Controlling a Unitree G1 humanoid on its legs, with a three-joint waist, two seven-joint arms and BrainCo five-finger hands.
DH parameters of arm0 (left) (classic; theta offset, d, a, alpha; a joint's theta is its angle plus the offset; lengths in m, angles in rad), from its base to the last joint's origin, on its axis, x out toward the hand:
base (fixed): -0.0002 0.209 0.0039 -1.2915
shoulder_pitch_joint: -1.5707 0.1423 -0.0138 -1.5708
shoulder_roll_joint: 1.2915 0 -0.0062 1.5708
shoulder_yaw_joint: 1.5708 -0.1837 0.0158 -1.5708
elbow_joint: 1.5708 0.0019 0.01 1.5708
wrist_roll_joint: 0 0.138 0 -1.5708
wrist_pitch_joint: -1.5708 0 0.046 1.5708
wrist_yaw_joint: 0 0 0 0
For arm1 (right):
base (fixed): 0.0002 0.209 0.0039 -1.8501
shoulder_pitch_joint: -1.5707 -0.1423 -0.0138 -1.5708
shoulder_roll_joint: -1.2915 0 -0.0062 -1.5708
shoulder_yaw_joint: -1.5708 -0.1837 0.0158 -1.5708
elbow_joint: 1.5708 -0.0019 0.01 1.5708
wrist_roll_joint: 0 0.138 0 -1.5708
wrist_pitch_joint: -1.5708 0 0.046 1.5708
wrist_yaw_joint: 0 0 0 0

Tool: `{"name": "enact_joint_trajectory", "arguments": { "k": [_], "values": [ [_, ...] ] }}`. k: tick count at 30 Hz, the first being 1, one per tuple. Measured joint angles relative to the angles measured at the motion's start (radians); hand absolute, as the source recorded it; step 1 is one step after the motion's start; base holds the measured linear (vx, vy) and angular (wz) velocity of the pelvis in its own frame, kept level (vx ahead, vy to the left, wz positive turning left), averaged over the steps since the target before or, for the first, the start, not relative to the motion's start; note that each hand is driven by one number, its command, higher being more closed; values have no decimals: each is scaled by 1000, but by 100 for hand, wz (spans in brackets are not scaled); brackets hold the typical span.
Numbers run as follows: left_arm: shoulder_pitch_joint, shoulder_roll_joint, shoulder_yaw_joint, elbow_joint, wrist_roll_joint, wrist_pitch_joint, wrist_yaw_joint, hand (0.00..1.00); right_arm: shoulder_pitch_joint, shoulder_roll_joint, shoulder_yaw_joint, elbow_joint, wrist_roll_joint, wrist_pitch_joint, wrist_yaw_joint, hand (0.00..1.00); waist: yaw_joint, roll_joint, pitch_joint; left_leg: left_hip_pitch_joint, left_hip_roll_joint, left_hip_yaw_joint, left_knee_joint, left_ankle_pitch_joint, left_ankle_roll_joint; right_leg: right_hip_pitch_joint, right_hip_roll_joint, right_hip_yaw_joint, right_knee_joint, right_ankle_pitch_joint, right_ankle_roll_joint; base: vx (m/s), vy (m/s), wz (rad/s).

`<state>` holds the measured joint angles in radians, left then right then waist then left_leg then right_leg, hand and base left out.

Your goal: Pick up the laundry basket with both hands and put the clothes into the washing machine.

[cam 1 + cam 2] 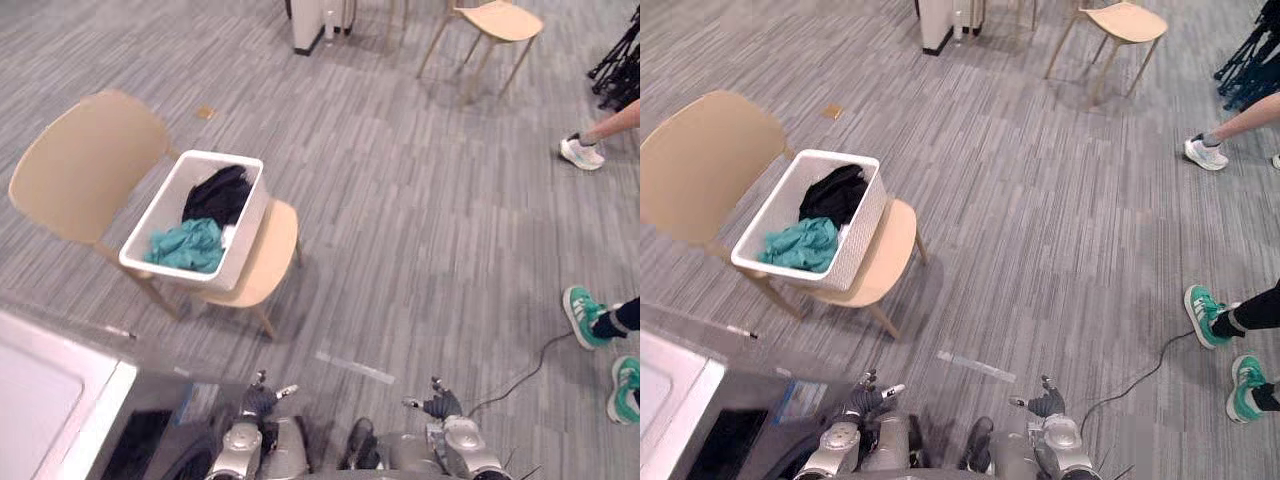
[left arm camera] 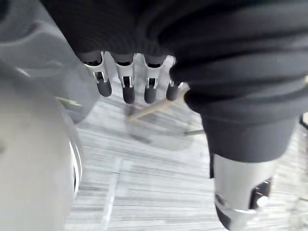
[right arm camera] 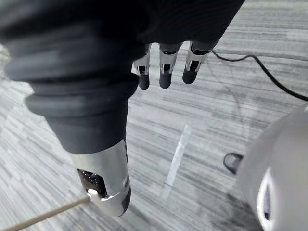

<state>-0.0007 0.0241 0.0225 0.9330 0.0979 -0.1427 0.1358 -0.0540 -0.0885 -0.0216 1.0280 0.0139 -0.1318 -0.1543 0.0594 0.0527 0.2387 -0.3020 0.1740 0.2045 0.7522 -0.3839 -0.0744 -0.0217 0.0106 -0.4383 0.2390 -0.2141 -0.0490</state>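
1. The grey carpeted floor (image 1: 430,220) lies open between the robot and the chair. A person's green shoes (image 1: 585,318) stand well off to the right.
2. The washing machine (image 1: 45,400) sits at the near left, so I judge its corner the edge to mind.
3. A wooden chair (image 1: 80,165) carries the white laundry basket (image 1: 247,232) on its seat.
4. A teal garment (image 1: 187,245) and a black garment (image 1: 218,193) lie inside the basket.
5. The left hand (image 1: 258,398) and right hand (image 1: 440,405) hang low, well apart from the basket, with fingers straight and holding nothing. The step in hand looks like the approach. Next, both hands must reach opposite rims of the basket.
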Motion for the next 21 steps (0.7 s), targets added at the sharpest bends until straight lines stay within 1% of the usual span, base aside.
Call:
{"name": "enact_joint_trajectory", "arguments": {
  "k": [1, 2, 3, 4, 5, 6, 7, 8, 9, 10, 11, 12, 13, 14, 15, 16, 17, 18, 19, 20, 21],
  "values": [
    [-1, 0, -7, -1, -6, 0, 0, 0, -1, 1, -4, -1, 6, -1, -1, 0, 6, 1, -1, -9, -28, -17, -88, 7, -9, 15, -7, 5, -20, 3, 7, 351, 130, -26],
    [-2, 1, -17, -7, -10, -1, -1, 0, -6, 2, -16, 0, 13, -4, -5, 0, 11, -7, 1, -18, -80, -46, -247, 107, 14, 39, -24, 16, -61, 11, 29, 365, 142, -28],
    [4, 8, -19, -15, -11, -1, -1, 0, -11, 10, -14, -1, 15, -8, -13, 0, 21, -29, -12, 23, -127, -41, -354, 216, 62, 56, -45, 43, -107, 28, 57, 396, 146, -21],
    [6, 11, -20, -14, -11, 0, -1, 0, -17, 15, -12, -4, 15, -13, -15, 0, 24, -37, -18, 31, -141, -36, -375, 229, 85, 65, -56, 47, -127, 38, 71, 389, 139, -15],
    [-1, 17, -19, -15, -11, 0, -1, 0, -28, 17, -17, -12, 15, -17, -17, 0, 21, -42, -12, 30, -143, -27, -355, 219, 126, 80, -61, 47, -158, 61, 103, 316, 136, -12],
    [2, 20, -14, -14, -13, 0, -1, 0, -36, 22, -18, -15, 15, -17, -17, 0, 31, -48, -9, 31, -140, -14, -322, 205, 143, 93, -64, 59, -161, 68, 114, 374, 194, -27],
    [0, 18, -8, -18, -19, 0, -2, 0, -38, 23, -21, -20, 14, -19, -18, 0, 43, -53, -5, 33, -138, -9, -253, 192, 144, 104, -83, 73, -107, 65, 123, 349, 221, -37],
    [4, 17, -11, -16, -18, 0, -1, 0, -37, 22, -21, -20, 14, -18, -18, 0, 42, -48, -6, 55, -145, -13, -265, 162, 133, 89, -103, 83, -6, 55, 138, 425, 294, -46],
    [25, 15, -19, -14, -18, -2, -3, 0, -35, 17, -21, -23, 12, -20, -18, 0, 37, -29, -17, 148, -142, -25, -348, 124, 147, 23, -139, 88, 219, 38, 159, 344, 263, -34],
    [21, 16, -26, 3, -18, -1, -4, 0, -38, 22, -21, -24, 11, -20, -17, 0, 33, -46, -13, 197, -168, -23, -378, 114, 154, -46, -199, 87, 429, 37, 157, 348, 217, -1],
    [15, 26, -28, 11, -19, 3, 1, 0, -28, 22, -22, -24, 9, -16, -16, 0, 22, -68, -13, 245, -201, -36, -392, 105, 171, -132, -286, 82, 678, 30, 140, 291, 119, 36],
    [15, 25, -32, 10, -19, 2, -1, 0, -22, 20, -22, -22, 9, -15, -16, 0, 14, -68, -14, 263, -207, -47, -397, 102, 175, -149, -307, 71, 733, 27, 136, 375, 99, 70],
    [20, 26, -34, 11, -18, 3, -2, 0, -15, 19, -23, -20, 9, -13, -16, 0, 6, -64, -12, 298, -213, -79, -414, 102, 176, -172, -331, 39, 796, 13, 120, 459, 69, 69],
    [22, 27, -32, 10, -18, 3, -2, 0, -17, 21, -26, -21, 9, -14, -16, 0, 9, -60, -10, 337, -212, -125, -444, 102, 175, -201, -334, 18, 795, -2, 115, 446, 43, 67],
    [21, 27, -31, 10, -19, 4, -1, 0, -19, 20, -28, -21, 8, -14, -16, 0, 11, -58, -9, 347, -212, -145, -452, 102, 175, -211, -329, 14, 769, -10, 113, 367, -4, 64],
    [19, 27, -31, 10, -22, 4, 0, 0, -24, 19, -37, -22, 7, -14, -16, 0, 10, -55, -7, 365, -209, -188, -467, 102, 174, -225, -315, 9, 693, -32, 116, 297, -67, 77],
    [15, 26, -30, 9, -25, 4, 0, 0, -27, 15, -44, -23, 6, -15, -16, 0, 9, -50, -4, 376, -204, -229, -468, 99, 168, -244, -290, 16, 600, -48, 119, 375, -122, 108],
    [2, 24, -27, 9, -26, 4, 1, 0, -31, 0, -42, -27, 6, -16, -15, 0, 11, -31, 5, 390, -183, -296, -467, 85, 144, -280, -228, 87, 480, -49, 117, 442, -182, 102],
    [-6, 23, -24, 10, -26, 3, 1, 0, -31, -7, -42, -31, 7, -16, -15, 0, 12, -16, 8, 390, -171, -328, -466, 80, 135, -306, -190, 144, 419, -46, 122, 360, -193, 124],
    [-23, 19, -19, 15, -28, 3, 4, 0, -27, -16, -44, -42, 11, -16, -15, 0, 5, -7, 4, 370, -157, -395, -454, 73, 121, -346, -133, 264, 292, -15, 165, 437, -322, 178],
    [-44, 14, -20, 19, -28, 3, 8, 0, -11, -23, -60, -46, 15, -16, -16, 0, -3, -12, 5, 350, -163, -475, -418, 55, 72, -332, -109, 400, 80, 105, 200, 388, -332, 192]
  ]
}}
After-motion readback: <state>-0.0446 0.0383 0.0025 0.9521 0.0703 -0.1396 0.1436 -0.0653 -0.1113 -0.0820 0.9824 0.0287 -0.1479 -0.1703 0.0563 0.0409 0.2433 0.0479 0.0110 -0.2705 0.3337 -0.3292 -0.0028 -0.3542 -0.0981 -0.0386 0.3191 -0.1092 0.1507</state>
